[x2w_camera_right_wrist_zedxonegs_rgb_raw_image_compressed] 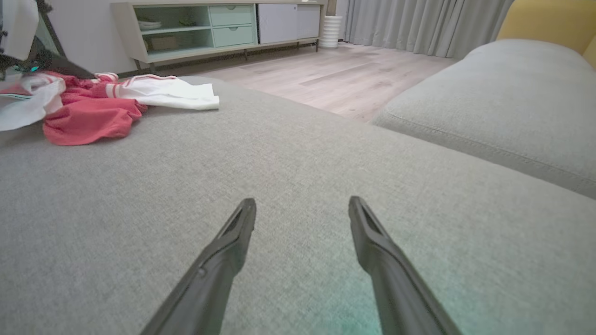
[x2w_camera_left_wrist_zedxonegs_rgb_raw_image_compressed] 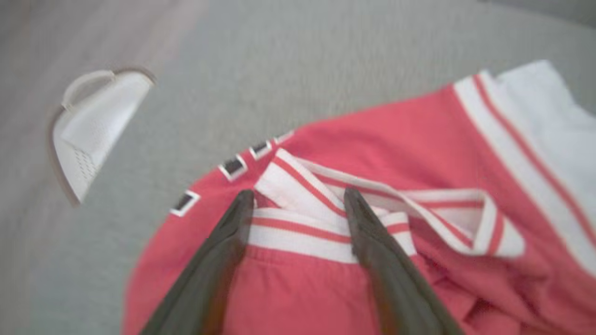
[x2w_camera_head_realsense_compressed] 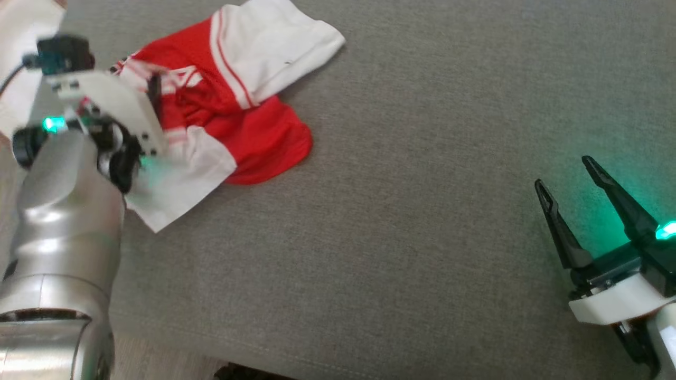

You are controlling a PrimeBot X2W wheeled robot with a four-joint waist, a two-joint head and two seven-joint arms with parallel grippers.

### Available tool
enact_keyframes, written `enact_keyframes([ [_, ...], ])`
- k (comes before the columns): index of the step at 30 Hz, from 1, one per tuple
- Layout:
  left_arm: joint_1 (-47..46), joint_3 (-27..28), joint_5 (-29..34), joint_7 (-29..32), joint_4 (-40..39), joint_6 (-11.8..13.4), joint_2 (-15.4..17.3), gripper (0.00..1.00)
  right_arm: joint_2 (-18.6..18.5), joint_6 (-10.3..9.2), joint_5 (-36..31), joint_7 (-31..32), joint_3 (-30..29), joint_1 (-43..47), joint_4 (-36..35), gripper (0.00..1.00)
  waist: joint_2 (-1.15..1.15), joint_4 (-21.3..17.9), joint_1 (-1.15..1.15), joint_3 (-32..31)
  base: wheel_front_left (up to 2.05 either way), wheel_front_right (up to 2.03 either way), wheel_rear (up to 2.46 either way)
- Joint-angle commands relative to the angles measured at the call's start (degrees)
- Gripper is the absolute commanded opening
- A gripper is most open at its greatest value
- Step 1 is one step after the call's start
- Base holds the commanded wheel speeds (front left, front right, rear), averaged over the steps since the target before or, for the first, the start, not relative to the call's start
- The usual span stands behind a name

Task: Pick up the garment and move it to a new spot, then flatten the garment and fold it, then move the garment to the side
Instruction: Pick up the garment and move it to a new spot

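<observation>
Here, a crumpled red-and-white garment lies on a grey sofa cushion, toward eleven o'clock in the head view. The left gripper hangs over the garment's nine o'clock edge, its silver forearm rising from seven o'clock.

In the left wrist view the left gripper has its dark fingers spread wide, nothing pinched between them, and the tips sit on either side of a striped white-and-red ribbed band. Whether they touch the cloth cannot be told. At ten o'clock in that view a white mesh-sided object lies on the floor beyond the cushion.

The right gripper sits at four o'clock in the head view, well apart from the garment, fingers likewise spread and empty above bare cushion. Its own wrist view places the garment at ten o'clock, with a pale sideboard at twelve o'clock and a wooden floor between.
</observation>
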Motion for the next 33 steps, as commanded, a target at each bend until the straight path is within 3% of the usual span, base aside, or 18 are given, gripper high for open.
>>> enact_keyframes([
  [1,-0.7,1.8,-1.1,1.1,0.8,0.0,2.8,1.00,-1.0,-0.05,0.1,0.1,0.9,0.3,-1.8,1.00,0.00,-1.2,-0.01,1.2,0.00,0.00,0.00],
  [5,-0.2,2.6,-3.0,2.8,6.1,-0.1,1.9,1.00,-0.5,-0.05,0.0,0.2,0.4,0.8,-1.9,1.00,0.00,-1.6,-0.01,1.9,0.00,0.00,0.00],
  [7,-0.5,2.2,-3.0,1.4,6.6,-0.2,2.0,0.00,-0.2,-0.05,-0.1,0.2,0.1,0.9,-1.9,1.00,0.00,-1.6,-0.01,2.0,0.00,0.00,0.00],
  [13,-5.0,-0.6,-1.4,-11.5,3.9,-0.5,4.1,0.00,2.1,-0.05,0.1,-1.5,2.2,-1.1,1.1,1.00,0.00,-2.7,-0.01,-3.5,0.00,0.00,0.00],
  [16,-7.7,-0.9,-4.1,-13.9,2.2,-0.6,2.4,0.00,4.7,-0.05,0.6,-2.6,4.0,-1.9,3.9,1.00,0.00,-4.6,-0.01,-8.5,0.00,0.00,0.00],
  [22,-10.0,-8.6,-11.1,-13.1,-6.9,-0.6,0.8,0.00,11.6,-0.05,2.8,-3.8,4.6,-1.0,8.9,1.00,0.00,-11.0,-0.01,-18.3,0.00,0.00,0.00],
  [28,-10.1,-19.1,-18.4,-11.5,-20.0,-0.6,4.7,0.00,16.9,-0.05,5.0,-3.9,3.2,2.2,9.0,1.00,0.00,-20.6,-0.01,-25.0,0.00,0.00,0.00],
  [33,-11.8,-21.7,-22.0,-11.7,-24.0,-0.6,6.9,0.00,18.1,-0.05,5.2,-3.9,2.0,3.1,8.0,1.00,0.00,-26.6,-0.01,-25.6,0.00,0.00,0.00],
])
